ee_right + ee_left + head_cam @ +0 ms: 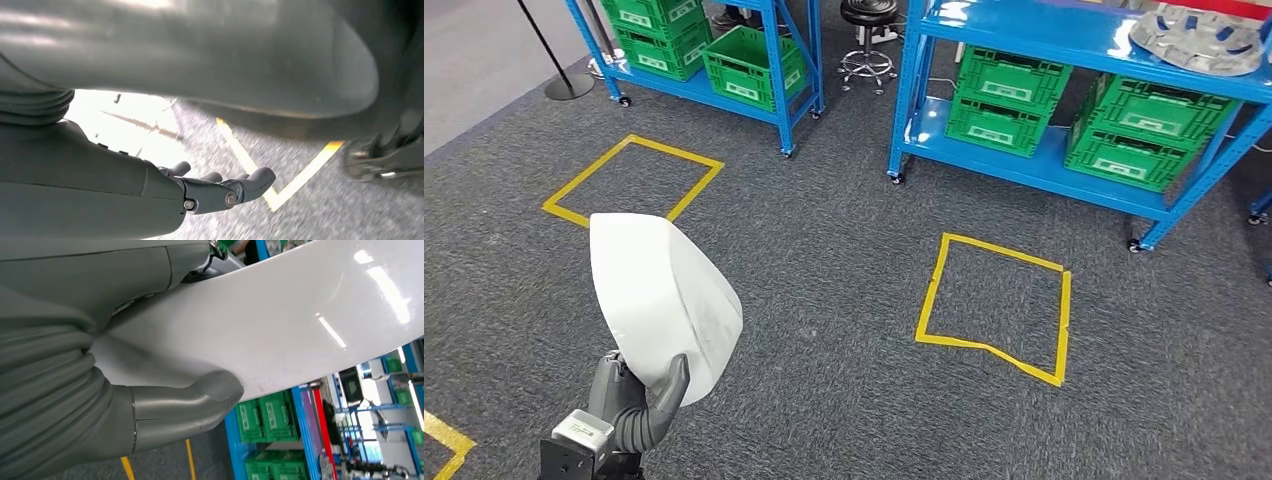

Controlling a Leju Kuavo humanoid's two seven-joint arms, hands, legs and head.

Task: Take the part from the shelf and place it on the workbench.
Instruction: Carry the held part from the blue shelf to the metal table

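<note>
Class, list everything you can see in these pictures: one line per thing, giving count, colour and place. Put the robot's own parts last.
Part: one, white, curved, held up over the carpet.
Shelves: two, blue, on wheels, at the far side.
Crates: at least five, green, on the lower shelf boards.
Grey part: one, on the right shelf's upper board.
Tape squares: two whole, yellow, on the grey carpet.
Stool: one, black, between the shelves.
Left hand: grey, grips the white part's lower edge.
Right hand: grey, holds nothing, above the carpet.
</note>
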